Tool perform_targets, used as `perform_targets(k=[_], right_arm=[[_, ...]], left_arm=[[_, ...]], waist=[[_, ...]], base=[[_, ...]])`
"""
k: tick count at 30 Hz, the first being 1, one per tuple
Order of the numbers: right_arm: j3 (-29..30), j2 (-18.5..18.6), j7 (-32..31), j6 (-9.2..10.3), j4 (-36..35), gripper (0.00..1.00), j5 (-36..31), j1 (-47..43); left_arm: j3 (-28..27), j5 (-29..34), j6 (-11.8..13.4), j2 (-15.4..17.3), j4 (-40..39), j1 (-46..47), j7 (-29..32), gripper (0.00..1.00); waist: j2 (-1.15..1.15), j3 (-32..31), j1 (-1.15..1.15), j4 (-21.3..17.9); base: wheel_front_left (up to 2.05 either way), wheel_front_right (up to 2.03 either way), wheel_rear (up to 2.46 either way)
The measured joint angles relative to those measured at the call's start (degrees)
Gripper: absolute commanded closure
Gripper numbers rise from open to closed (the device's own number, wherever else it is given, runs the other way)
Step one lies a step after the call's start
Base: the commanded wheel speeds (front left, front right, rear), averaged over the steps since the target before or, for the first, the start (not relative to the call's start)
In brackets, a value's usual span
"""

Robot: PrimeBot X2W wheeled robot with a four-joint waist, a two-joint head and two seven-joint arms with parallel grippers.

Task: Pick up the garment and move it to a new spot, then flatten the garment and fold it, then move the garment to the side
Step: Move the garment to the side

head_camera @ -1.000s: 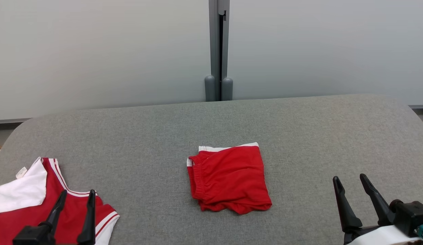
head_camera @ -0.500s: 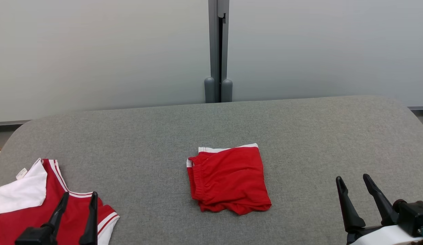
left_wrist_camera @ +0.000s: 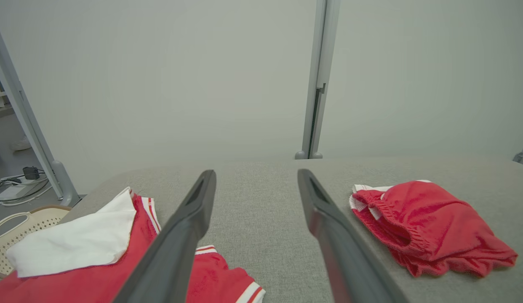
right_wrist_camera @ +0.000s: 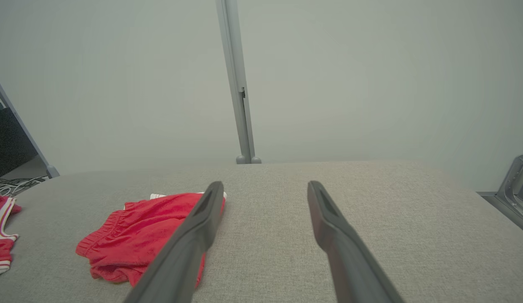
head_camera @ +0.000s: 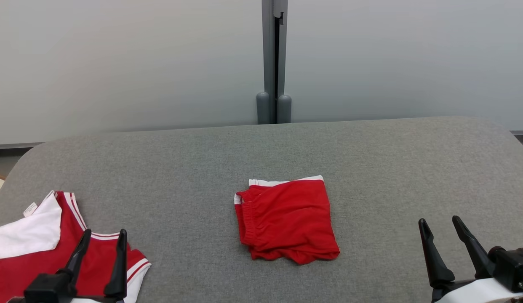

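A red pair of shorts with white trim, the garment (head_camera: pixel 286 219), lies folded in a rough square at the middle of the grey padded table (head_camera: pixel 371 168). It also lies to the right in the left wrist view (left_wrist_camera: pixel 425 227) and to the left in the right wrist view (right_wrist_camera: pixel 139 231). My left gripper (head_camera: pixel 105 231) is open at the near left, hovering over a red and white jersey (head_camera: pixel 34 261). My right gripper (head_camera: pixel 438 219) is open at the near right, well apart from the shorts. Nothing is between either pair of fingers (left_wrist_camera: pixel 256 172) (right_wrist_camera: pixel 265 184).
The jersey (left_wrist_camera: pixel 97 273) is spread at the table's near left corner, its white part turned up. A beige basket (left_wrist_camera: pixel 17 223) stands off the table's left edge, with cables on the floor behind it. A grey post (head_camera: pixel 274 63) and pale wall panels stand behind the table.
The whole picture has shifted a little to the right, so the camera moved. The shorts lie as before. Both grippers stay open, the left one slightly further right.
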State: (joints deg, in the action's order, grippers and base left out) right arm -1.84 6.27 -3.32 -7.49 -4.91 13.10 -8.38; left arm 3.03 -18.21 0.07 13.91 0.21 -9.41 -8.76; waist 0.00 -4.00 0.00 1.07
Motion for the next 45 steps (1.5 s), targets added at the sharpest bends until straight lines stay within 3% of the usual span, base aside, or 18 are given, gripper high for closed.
perform_targets(k=[10,23,24,25,26,27,35,45], right_arm=[[0.19,0.91,-1.21,0.0,6.78,0.0,-1.09,4.83],[-4.48,-0.87,0.27,0.0,28.56,0.0,0.08,17.95],[-4.9,-1.0,-0.55,0.0,30.42,0.09,0.3,18.8],[-5.3,-1.09,-0.99,0.0,31.81,0.71,0.86,19.44],[-5.53,-1.24,-0.81,0.0,32.6,0.71,1.12,20.02],[-5.8,-1.22,-1.27,0.0,33.46,1.0,1.35,20.81],[-9.99,0.67,-0.45,-0.08,32.84,1.0,-0.9,22.54],[-12.77,5.73,-1.93,-0.08,26.49,1.0,-0.38,21.65]], left_arm=[[2.64,0.37,-0.58,-1.15,-1.74,7.79,-0.63,0.0],[4.74,0.48,-2.53,-2.23,-0.3,15.68,-3.68,0.0],[4.72,0.48,-2.54,-2.24,-0.08,15.95,-3.98,0.0],[4.69,0.48,-2.56,-2.24,0.3,16.11,-4.17,0.0],[4.69,0.49,-2.56,-2.16,0.66,16.16,-4.33,0.0],[4.67,0.52,-2.57,-2.1,0.98,16.28,-4.44,0.0],[4.45,1.01,-2.65,-1.33,2.47,16.46,-5.39,0.0],[6.12,1.01,-4.34,-0.29,1.59,18.25,-5.47,0.0]], waist=[[0.0,4.86,0.0,5.12],[0.0,12.89,0.0,13.55],[0.0,13.35,0.0,13.93],[0.0,13.7,0.0,14.26],[0.0,13.95,0.0,14.48],[0.0,14.12,0.0,14.58],[0.0,14.05,0.0,11.23],[0.0,14.67,0.0,-0.46]], base=[[0.0,0.0,0.0],[0.0,0.0,0.0],[0.0,0.0,0.0],[0.0,0.0,0.0],[0.0,0.0,0.0],[0.0,0.0,0.0],[0.0,0.0,0.0],[0.0,0.0,0.0]])
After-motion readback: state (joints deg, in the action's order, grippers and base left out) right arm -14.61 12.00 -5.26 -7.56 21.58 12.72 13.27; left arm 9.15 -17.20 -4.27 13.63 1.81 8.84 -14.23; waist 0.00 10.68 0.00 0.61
